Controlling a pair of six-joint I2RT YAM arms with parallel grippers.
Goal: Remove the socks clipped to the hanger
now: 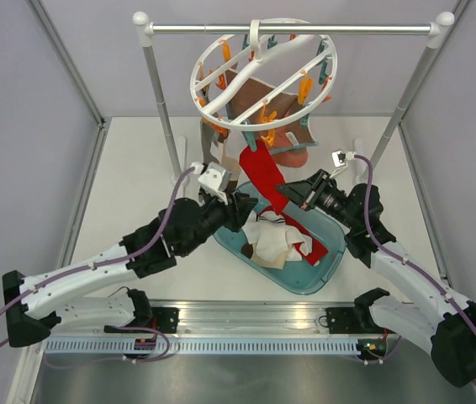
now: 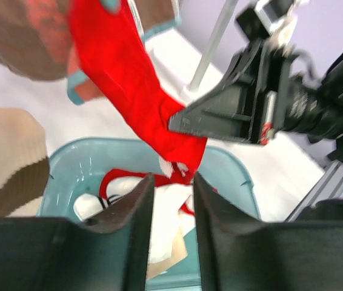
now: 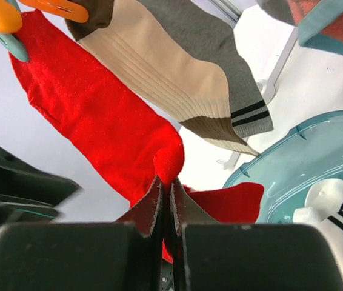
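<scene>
While the red sock [image 1: 260, 168] hung clipped on the hanger [image 1: 265, 71], right gripper [image 3: 166, 191] was clamped on its lower end; left gripper [image 2: 173, 182] jaws apart, empty, above teal tub [image 1: 332, 263].

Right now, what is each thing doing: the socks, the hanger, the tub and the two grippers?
red sock: clipped at its top, pinched low down by the right gripper.
right gripper: shut on the red sock.
left gripper: open, holding nothing.
hanger: tilted, hooked on the rail, socks clipped on.
beige and grey sock: hanging from the hanger.
teal tub: on the table, loose socks inside.
</scene>
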